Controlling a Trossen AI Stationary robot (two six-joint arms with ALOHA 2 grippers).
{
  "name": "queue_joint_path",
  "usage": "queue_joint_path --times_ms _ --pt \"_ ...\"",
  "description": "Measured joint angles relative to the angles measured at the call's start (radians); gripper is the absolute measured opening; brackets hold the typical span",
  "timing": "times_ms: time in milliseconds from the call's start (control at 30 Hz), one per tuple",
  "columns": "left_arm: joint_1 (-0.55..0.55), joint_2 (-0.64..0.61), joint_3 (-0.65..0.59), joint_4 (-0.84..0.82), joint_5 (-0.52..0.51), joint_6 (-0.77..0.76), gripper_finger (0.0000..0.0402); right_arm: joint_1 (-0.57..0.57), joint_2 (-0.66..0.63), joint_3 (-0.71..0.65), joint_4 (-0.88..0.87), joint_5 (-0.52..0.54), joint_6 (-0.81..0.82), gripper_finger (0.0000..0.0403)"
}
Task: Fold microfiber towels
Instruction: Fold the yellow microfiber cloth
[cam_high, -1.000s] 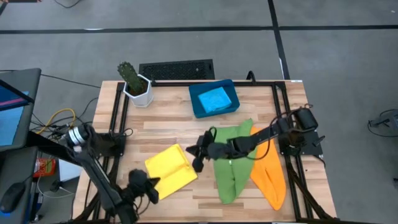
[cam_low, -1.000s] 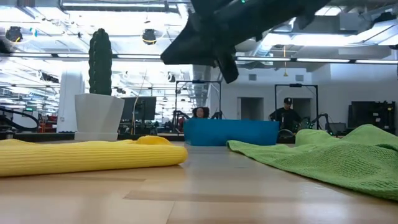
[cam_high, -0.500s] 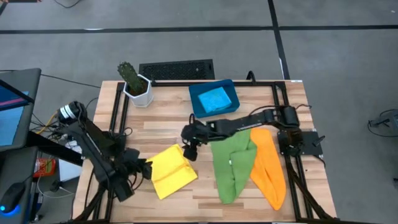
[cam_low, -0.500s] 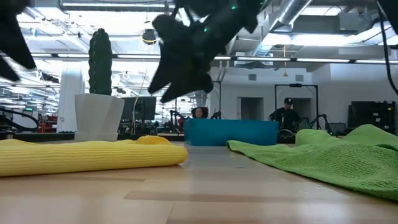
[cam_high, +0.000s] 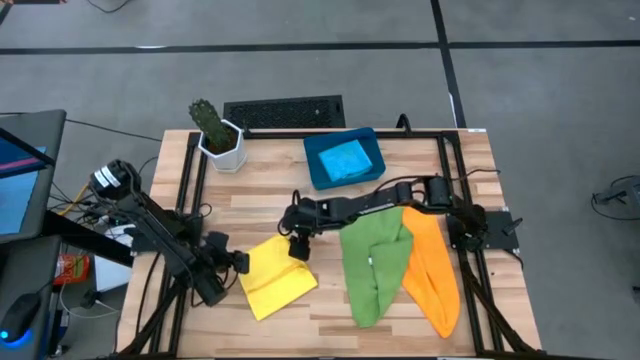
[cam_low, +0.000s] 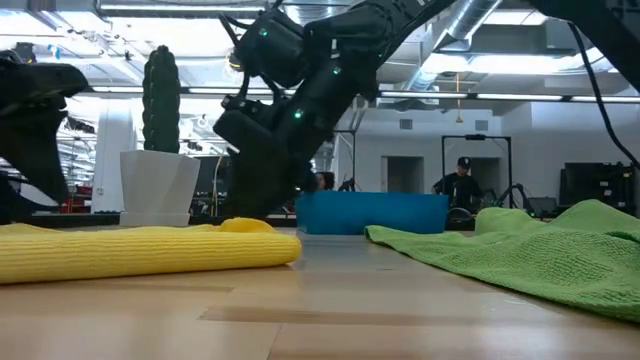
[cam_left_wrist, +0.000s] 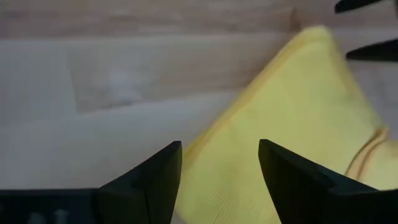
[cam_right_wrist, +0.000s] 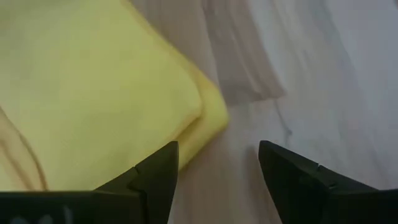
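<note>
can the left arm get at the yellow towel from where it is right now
Probably yes. The left gripper sits open at the yellow towel's near corner, bare table around it. The right gripper, also open, hovers at the back corner.

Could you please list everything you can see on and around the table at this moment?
yellow towel: one, yellow, folded, front left of the table
green towel: one, green, front right of centre
orange towel: one, orange, right of the green one
blue towel: one, light blue, in the tray
tray: one, dark blue, back centre
cactus: one, green, white pot, back left corner
left gripper: open, at the yellow towel's left edge
right gripper: open, at its back corner
</note>
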Motion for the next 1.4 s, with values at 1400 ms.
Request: queue_joint_path --times_ms 1400 --pt "-0.083 0.048 -0.058 0.077 0.102 -0.045 0.0157 -0.032 0.061 0.000 0.142 -0.029 0.059 0.0218"
